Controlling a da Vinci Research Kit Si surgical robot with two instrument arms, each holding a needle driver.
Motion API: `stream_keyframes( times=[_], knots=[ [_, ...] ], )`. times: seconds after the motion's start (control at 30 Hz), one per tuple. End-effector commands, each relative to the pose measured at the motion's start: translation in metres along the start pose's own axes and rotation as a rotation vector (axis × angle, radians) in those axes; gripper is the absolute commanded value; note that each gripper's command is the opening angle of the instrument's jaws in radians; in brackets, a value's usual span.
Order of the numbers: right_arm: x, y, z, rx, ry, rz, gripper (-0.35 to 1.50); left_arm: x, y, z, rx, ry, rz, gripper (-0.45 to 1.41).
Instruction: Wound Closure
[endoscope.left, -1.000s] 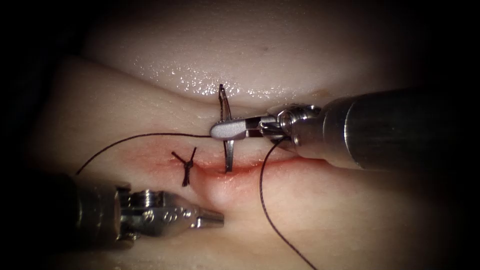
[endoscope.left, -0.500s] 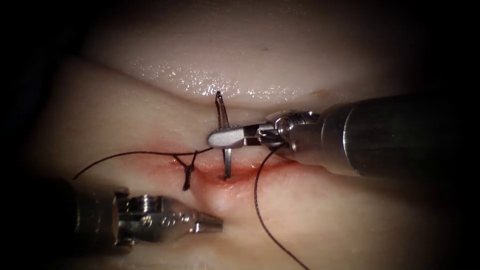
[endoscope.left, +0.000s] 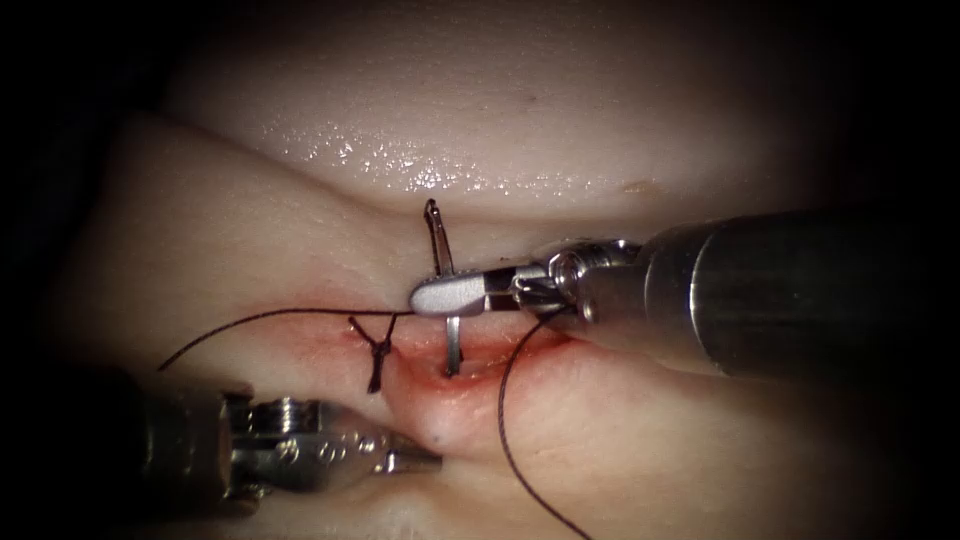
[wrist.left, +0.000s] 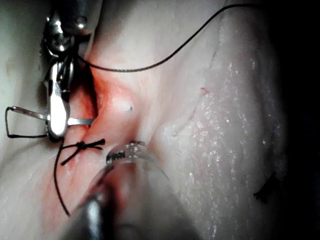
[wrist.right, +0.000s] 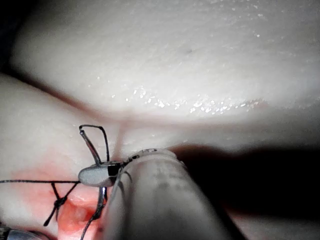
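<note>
Endoscope view: right tool (endoscope.left: 440, 296), fingers pinching the curved needle (endoscope.left: 441, 245) at mid-curve, tip down in the cut (endoscope.left: 470, 362) of the tissue (endoscope.left: 560, 110). Left tool (endoscope.left: 410, 460), fingers pressed together, holding nothing. Knot (endoscope.left: 378, 345) left of needle.
Left wrist view: thread (wrist.left: 165, 61) across tissue.
Right wrist view: needle upright.

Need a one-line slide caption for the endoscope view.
Right tool grips the needle mid-curve, its tip in the cut beside a tied stitch; left tool holds nothing, jaws shut, below the cut.
</note>
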Motion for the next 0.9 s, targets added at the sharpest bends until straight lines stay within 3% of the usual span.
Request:
stream_keyframes(
  times=[0.03, 0.9],
  knots=[
    [-0.0001, 0.0005, 0.0009, 0.004, -0.001, 0.021, -0.35, 0.0, 0.0003, 0.0009, -0.002, 0.0, 0.0, -0.45],
    [-0.0038, -0.0019, 0.0005, 0.022, -0.028, 0.08, -0.35, 0.0001, 0.0, 0.0009, -0.003, 0.001, -0.003, -0.45]
  ],
)
